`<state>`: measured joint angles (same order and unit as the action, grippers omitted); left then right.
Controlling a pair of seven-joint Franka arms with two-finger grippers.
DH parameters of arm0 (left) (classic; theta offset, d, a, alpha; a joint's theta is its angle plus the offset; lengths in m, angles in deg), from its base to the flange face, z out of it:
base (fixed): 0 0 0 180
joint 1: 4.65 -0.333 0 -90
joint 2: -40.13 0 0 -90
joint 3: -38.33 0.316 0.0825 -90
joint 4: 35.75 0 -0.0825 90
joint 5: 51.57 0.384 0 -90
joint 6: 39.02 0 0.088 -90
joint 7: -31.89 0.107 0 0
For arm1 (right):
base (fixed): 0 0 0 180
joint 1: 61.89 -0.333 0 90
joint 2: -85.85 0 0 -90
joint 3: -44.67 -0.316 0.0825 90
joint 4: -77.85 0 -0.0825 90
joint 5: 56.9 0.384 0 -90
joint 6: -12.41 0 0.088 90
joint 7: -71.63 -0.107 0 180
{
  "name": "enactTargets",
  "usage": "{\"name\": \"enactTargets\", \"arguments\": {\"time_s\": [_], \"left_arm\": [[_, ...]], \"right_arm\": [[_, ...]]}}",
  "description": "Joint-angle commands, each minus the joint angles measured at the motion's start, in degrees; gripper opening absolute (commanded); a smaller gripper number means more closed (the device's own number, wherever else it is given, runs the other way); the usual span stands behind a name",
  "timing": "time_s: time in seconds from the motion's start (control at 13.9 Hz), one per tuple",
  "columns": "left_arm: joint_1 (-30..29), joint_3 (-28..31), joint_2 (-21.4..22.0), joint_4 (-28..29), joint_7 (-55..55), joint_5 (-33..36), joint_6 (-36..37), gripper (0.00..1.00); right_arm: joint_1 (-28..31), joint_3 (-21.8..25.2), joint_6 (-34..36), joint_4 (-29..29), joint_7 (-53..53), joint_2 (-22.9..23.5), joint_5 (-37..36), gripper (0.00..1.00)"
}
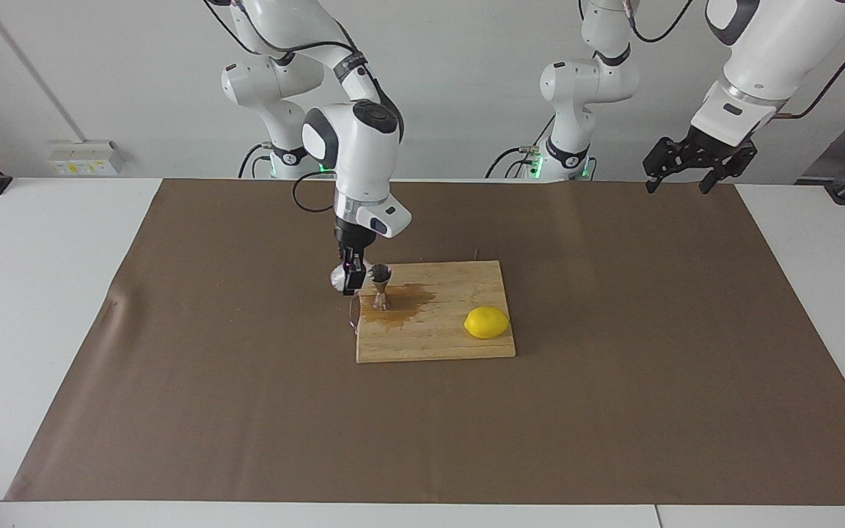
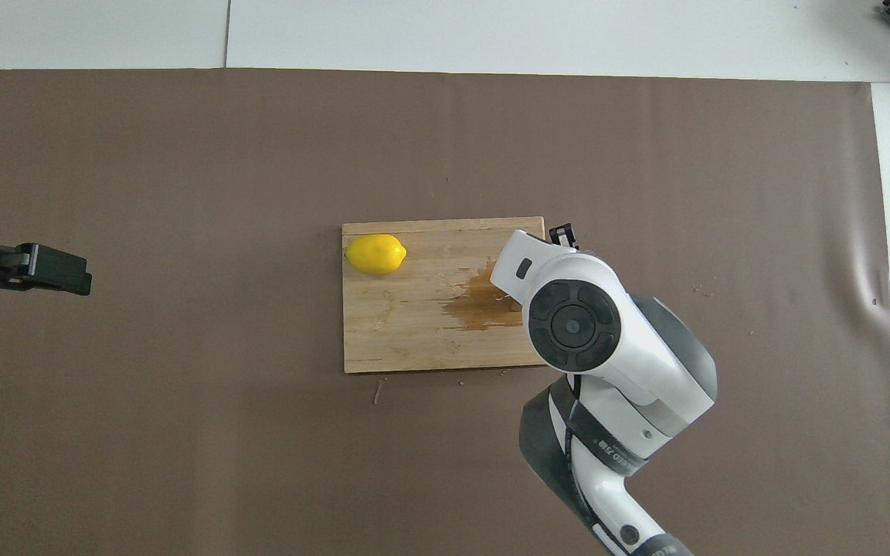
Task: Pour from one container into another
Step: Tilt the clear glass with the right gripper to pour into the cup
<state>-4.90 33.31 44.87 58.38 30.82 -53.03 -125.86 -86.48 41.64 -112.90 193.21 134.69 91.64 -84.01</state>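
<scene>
The right end effector (image 1: 350,279) is hanging low at the corner of the cutting board (image 1: 452,337) that lies toward the right arm's end of the worktop, its fingers clamped tight on the small clear glass cup (image 1: 339,277), which is showing as a whitish, tilted shape against the black fingers. Just beside the cup, the silver jigger (image 1: 381,286) is standing upright on the board, its upper cone level with the cup; whether the two are touching cannot be told. A brown wet patch (image 1: 400,302) is spreading over the wood around the foot of the jigger and out toward the middle of the board. In the overhead view the right arm's wrist housing is covering both the cup and the jigger, but most of the stain and one black fingertip are showing there. A yellow lemon (image 1: 487,323) is lying on the same board, well apart from the jigger, toward the left arm's end. The board is resting on a brown mat (image 1: 246,411) that is covering most of the white worktop (image 1: 19,308). The left end effector (image 1: 692,170) is waiting in the air over the mat's edge at its own end of the worktop, with its fingers spread wide and holding nothing.
</scene>
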Motion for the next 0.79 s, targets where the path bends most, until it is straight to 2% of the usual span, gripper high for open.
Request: {"name": "enactTargets", "arguments": {"time_s": [0.0,0.72], "left_arm": [[-0.10,0.10,1.68,1.58,-0.60,0.06,0.35,1.00],[-0.10,0.10,1.68,1.58,-0.60,0.06,0.35,1.00]], "right_arm": [[-0.11,-0.05,-0.47,2.33,-1.01,-2.01,-2.33,0.00],[-1.42,-0.31,-1.52,2.25,-0.84,-2.09,-4.61,0.00]]}}
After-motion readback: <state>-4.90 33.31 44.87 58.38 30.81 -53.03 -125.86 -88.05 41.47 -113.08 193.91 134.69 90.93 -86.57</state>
